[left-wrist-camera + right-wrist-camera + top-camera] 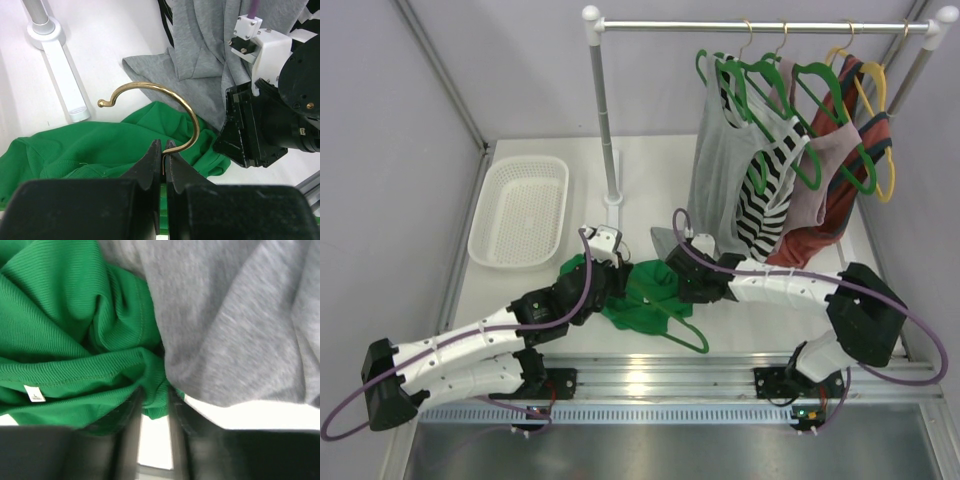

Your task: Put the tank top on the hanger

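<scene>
The bright green tank top lies crumpled on the table between my two grippers. The hanger shows as a thin green loop reaching from my left gripper over the top to its near right. My left gripper is shut on the stem of the hanger's brass hook, which arches above the green top. My right gripper is slightly open at a fold of the tank top's edge. In the left wrist view the right gripper sits close by.
A grey tank top hangs from the rack, its hem lying on the table just behind my grippers. Striped and rust tops and green and yellow hangers hang beside it. The rack's pole and a white basket stand at the back left.
</scene>
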Robot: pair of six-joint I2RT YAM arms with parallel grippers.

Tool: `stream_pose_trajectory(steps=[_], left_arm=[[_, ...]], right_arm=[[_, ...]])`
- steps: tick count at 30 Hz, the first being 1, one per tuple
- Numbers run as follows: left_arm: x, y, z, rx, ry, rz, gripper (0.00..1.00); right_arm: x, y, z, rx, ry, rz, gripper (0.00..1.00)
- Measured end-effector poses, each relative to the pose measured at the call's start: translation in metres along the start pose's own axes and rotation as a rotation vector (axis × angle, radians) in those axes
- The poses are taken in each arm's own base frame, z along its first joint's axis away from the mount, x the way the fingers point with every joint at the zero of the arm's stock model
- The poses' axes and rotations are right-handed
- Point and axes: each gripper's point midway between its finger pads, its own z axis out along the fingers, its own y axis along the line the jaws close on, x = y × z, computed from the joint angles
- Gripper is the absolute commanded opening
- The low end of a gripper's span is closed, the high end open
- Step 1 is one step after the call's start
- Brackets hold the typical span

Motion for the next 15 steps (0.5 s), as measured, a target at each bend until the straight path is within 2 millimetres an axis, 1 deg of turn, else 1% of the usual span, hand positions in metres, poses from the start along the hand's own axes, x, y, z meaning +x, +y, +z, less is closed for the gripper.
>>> stream_pose_trajectory(steps=[2,5,10,15], left_arm=[[0.000,0.000,0.000,0.000,0.000,0.000,0.00],[0.000,0.000,0.000,0.000,0.000,0.000,0.00],[0.000,0.000,0.000,0.001,0.000,0.001,0.00],[0.000,0.000,0.000,0.001,0.000,0.003,0.00]], right_arm=[[0.000,-0.001,-0.003,0.000,-0.003,0.001,0.41],[-0.006,0.001,-0.009,-0.018,-0.024,0.004,0.48],[-0.012,0.006,-0.013,-0.028,-0.037,0.005,0.47],[-0.015,0.012,-0.007,-0.023,-0.030,-0.004,0.48]])
